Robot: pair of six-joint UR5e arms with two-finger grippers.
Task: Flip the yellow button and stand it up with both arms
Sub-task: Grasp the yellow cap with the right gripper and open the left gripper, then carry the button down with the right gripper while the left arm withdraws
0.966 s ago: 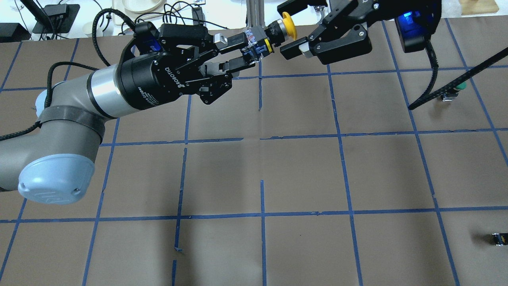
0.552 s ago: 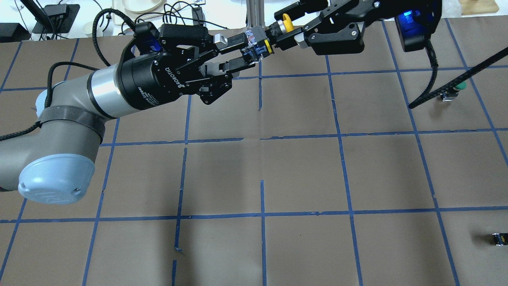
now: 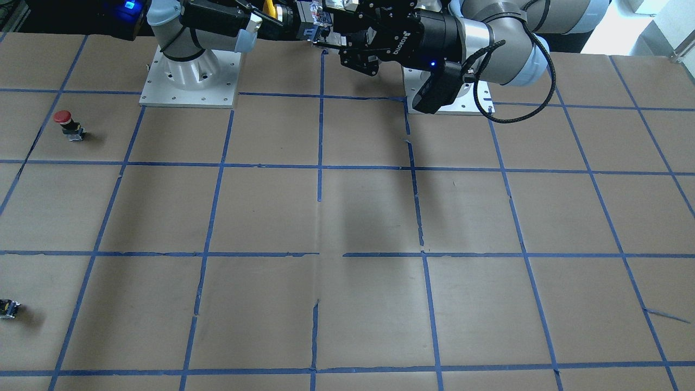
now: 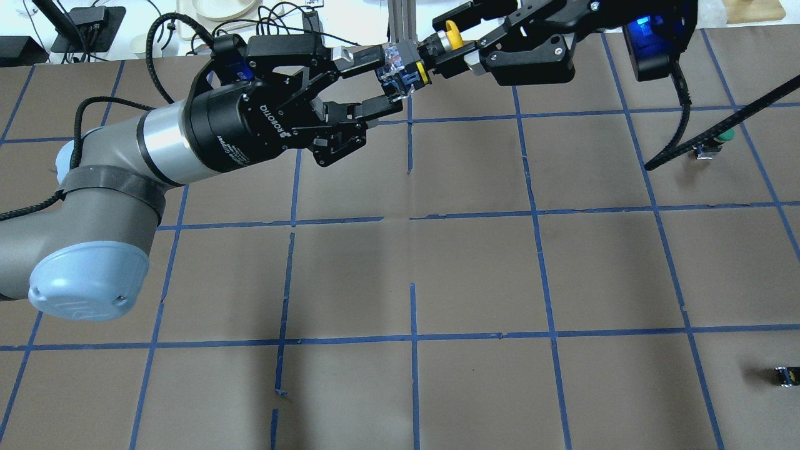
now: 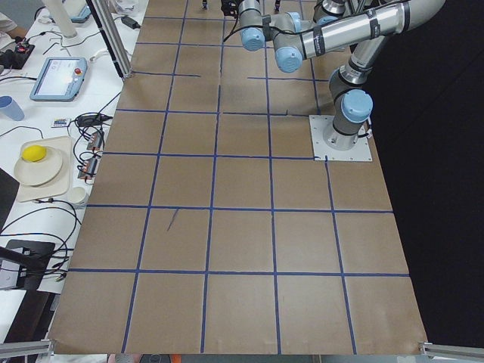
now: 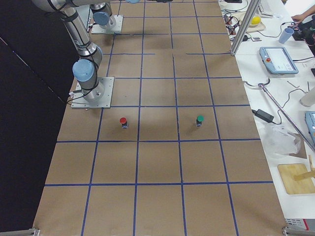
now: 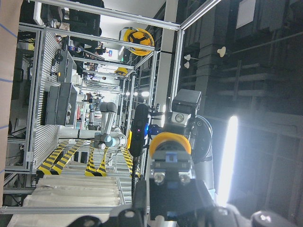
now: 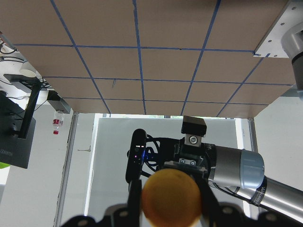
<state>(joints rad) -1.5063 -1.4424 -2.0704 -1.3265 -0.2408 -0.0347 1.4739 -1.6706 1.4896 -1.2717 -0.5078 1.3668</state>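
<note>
The yellow button (image 4: 451,34) is held in the air over the table's far edge, lying sideways with its cap toward my right arm. My right gripper (image 4: 440,50) is shut on its neck just behind the cap. My left gripper (image 4: 387,76) is open, its fingers spread on either side of the black-and-grey body (image 4: 403,69). The left wrist view shows the button (image 7: 170,142) end-on, and the right wrist view shows the cap (image 8: 170,198) between my right fingers. In the front view the button (image 3: 267,13) sits between both grippers at the top edge.
A green-capped button (image 4: 719,139) stands at the right, under a black cable. A red-capped button (image 3: 64,117) stands near the right arm's base. The red-capped button's body shows at the near right edge. Cables and dishes crowd the bench beyond the table.
My right gripper closed on the button's neck. My left gripper's fingers then spread apart from the button body. Both arms stayed nearly in place.
</note>
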